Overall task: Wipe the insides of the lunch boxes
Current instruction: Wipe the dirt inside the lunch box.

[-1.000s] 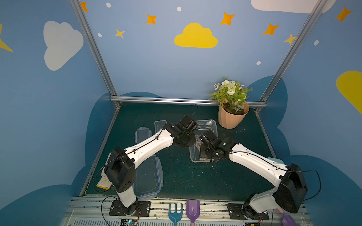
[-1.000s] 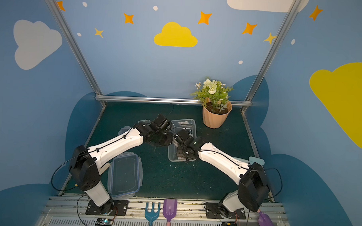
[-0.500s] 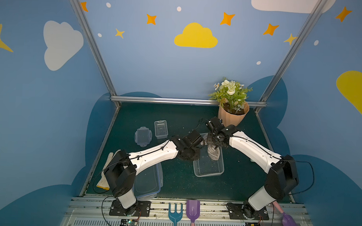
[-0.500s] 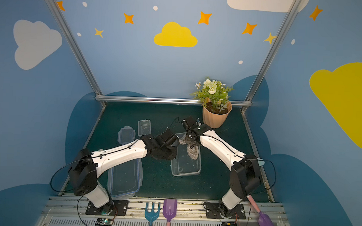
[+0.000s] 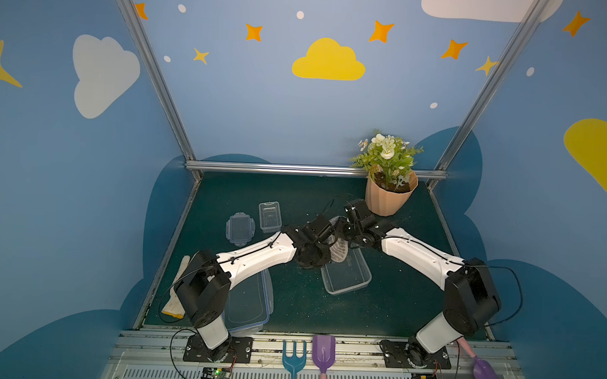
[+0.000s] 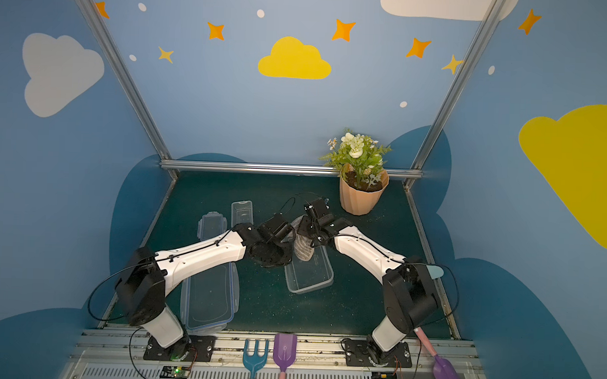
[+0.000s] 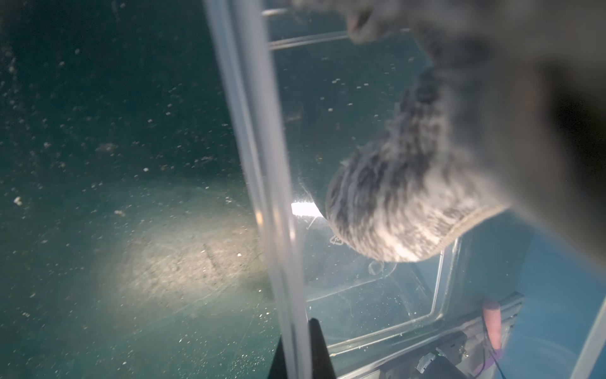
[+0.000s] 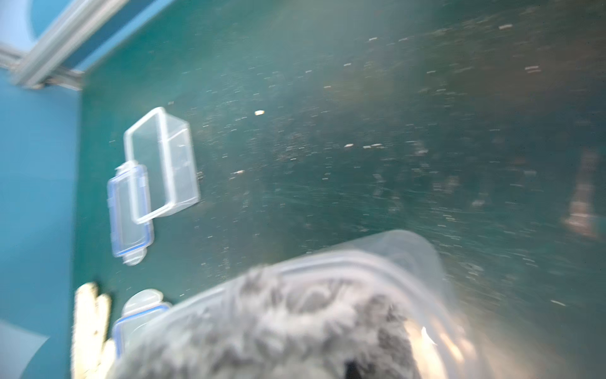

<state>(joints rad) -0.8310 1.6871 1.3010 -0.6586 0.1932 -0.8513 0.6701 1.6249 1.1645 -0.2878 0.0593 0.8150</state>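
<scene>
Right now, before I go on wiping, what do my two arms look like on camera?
They match. The left arm and right arm have smooth white link shells dotted with small screw holes, bulky black joint housings, and a thin black cable running along each. Each is bolted to a black base plate. No markings are legible.

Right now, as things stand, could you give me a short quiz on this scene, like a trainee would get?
1. True or false: the grey cloth hangs from the right gripper over the large box.
2. What grips the large box's wall? A) left gripper B) right gripper C) nothing
3. Fill in: the small box stands next to its small ____.
Key: 1 true; 2 A; 3 lid.
</scene>
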